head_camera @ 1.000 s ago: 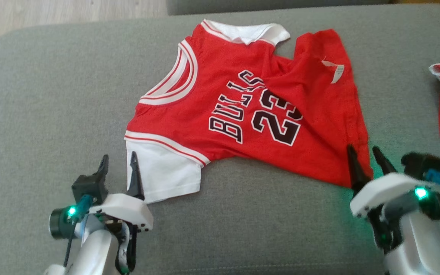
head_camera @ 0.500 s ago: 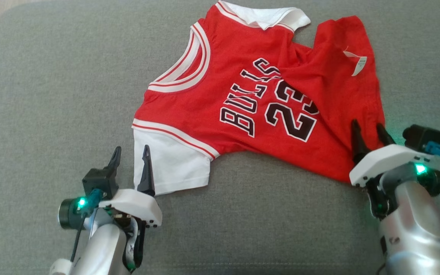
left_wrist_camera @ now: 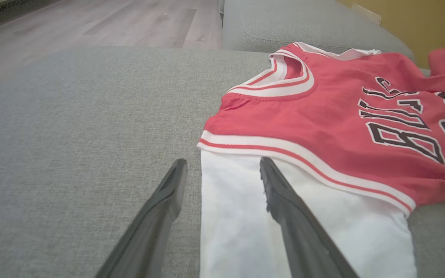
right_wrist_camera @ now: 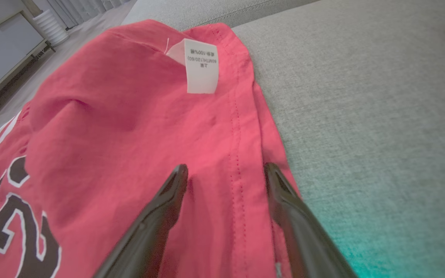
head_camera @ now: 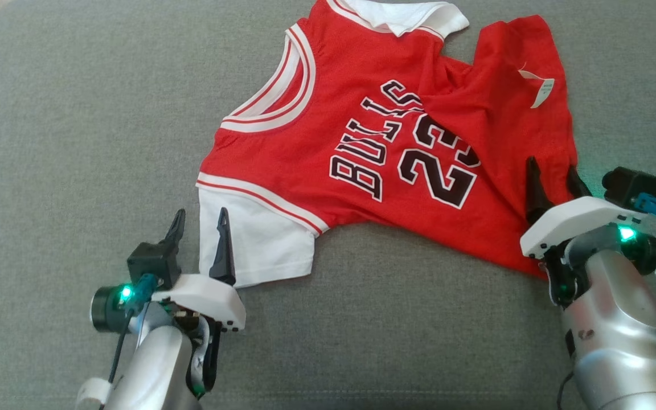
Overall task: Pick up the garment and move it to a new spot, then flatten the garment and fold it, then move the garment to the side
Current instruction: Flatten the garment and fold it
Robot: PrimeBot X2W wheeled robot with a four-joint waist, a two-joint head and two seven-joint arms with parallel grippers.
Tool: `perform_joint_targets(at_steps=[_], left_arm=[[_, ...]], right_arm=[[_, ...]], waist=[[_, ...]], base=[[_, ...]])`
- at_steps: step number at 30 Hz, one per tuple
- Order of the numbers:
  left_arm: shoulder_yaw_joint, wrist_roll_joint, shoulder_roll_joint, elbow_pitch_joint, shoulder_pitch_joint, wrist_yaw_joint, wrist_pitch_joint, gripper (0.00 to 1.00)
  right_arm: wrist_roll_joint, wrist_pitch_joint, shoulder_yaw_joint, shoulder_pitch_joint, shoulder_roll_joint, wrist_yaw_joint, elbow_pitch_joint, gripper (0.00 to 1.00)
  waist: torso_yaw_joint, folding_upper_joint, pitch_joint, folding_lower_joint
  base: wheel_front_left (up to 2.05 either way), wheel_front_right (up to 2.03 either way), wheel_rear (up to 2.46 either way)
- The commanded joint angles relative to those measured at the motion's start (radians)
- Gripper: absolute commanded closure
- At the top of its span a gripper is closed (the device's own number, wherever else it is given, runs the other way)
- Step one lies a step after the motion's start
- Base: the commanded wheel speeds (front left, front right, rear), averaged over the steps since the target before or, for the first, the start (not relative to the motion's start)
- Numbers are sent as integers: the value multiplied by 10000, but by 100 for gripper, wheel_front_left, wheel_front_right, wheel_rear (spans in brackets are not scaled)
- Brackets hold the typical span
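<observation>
Near-left of the print (head_camera: 405, 154): left gripper (head_camera: 201, 212), spread wide, straddling the edge of the white sleeve (head_camera: 259, 245). Near-right of the print: right gripper (head_camera: 551, 165), spread wide over the red hem (head_camera: 504, 239). Beyond, garment (head_camera: 339, 131) across the cushion (head_camera: 77, 114), long axis running gripper to gripper.

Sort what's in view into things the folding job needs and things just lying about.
Job: garment, left gripper, right gripper, both open at its edges.
Just there: grey cushion under it, wooden floor, cabinet.
</observation>
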Motion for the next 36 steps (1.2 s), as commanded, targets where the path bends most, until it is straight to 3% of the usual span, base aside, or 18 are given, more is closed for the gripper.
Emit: perform_joint_targets(at_steps=[1,11,14,15,27,36], left_arm=[[261,76,52,-240,-316,-31,-126,0],[205,-8,50,-240,-334,-12,-126,0],[168,-32,50,-228,-356,-4,-126,0],[157,-40,50,-223,-358,0,-126,0],[211,-103,49,-193,-170,19,-126,0],[123,-191,49,-270,-33,41,-126,0]], right_arm=[[122,-120,363,-273,12,-9,-70,0],[731,-312,1049,-464,-149,-9,213,0],[895,-360,1209,-529,-243,-9,296,83],[931,-415,1249,-554,-277,-9,313,100],[826,-1033,1558,-832,-463,-9,65,100],[694,-371,1572,-1129,-698,-9,-960,100]], waist=[[-24,0,-18,0],[-79,0,-55,0],[-64,0,-42,0],[-56,0,-42,0],[-187,0,-452,0],[-96,0,-571,0]], base=[[0,0,0],[0,0,0],[0,0,0],[0,0,0],[0,0,0],[0,0,0]])
